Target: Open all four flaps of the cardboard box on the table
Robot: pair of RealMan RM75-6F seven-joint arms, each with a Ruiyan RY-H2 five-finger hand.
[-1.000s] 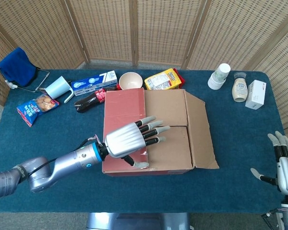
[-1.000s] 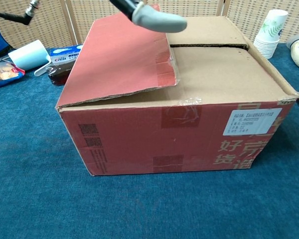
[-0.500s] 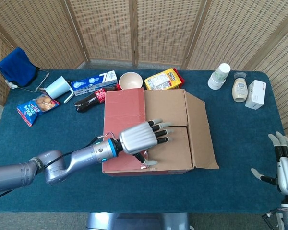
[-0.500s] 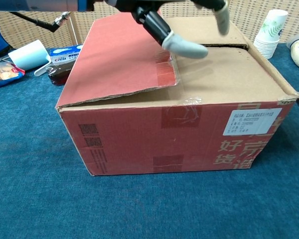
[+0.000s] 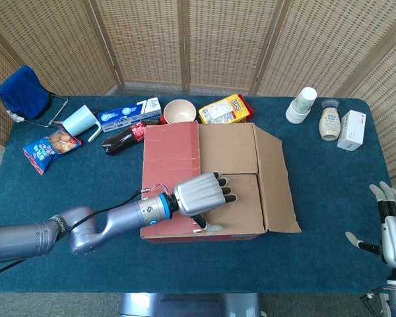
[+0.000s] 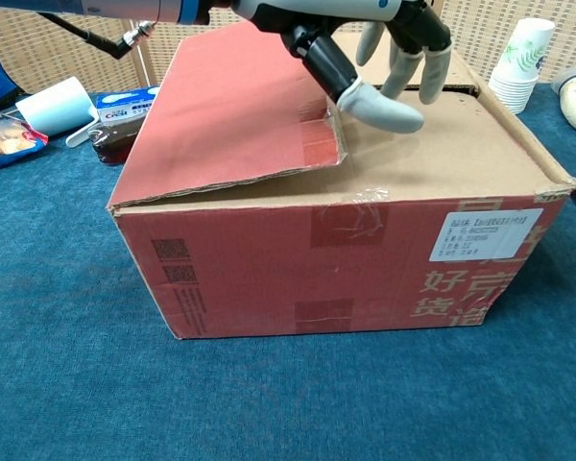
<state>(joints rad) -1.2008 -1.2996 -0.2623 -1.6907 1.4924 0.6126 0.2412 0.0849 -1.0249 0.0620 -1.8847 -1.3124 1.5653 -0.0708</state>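
The cardboard box [image 5: 241, 198] stands mid-table. Its red left flap [image 5: 171, 162] lies over the top, slightly lifted at the near edge [image 6: 230, 125]. The right flap [image 5: 277, 185] slopes outward, and the brown inner flaps [image 6: 432, 134] lie flat. My left hand [image 5: 199, 195] hovers over the box at the red flap's free edge. Its fingers [image 6: 418, 67] are bent downward and its thumb [image 6: 379, 106] juts past the flap's corner; it holds nothing. My right hand [image 5: 393, 228] stays off the table's right front corner, its fingers spread and empty.
Along the back stand a white mug [image 5: 79, 121], snack bag [image 5: 49, 148], blue carton [image 5: 127, 112], cola bottle [image 5: 122, 139], bowl [image 5: 179, 111], yellow packet [image 5: 224, 109], paper cups [image 5: 301, 104], jar [image 5: 329, 122] and white box [image 5: 352, 130]. A blue cloth [image 5: 23, 91] sits far left.
My left hand has slid further right over the box top and lower, and its outstretched fingers have bent downward at the red flap's edge. The right hand has not moved.
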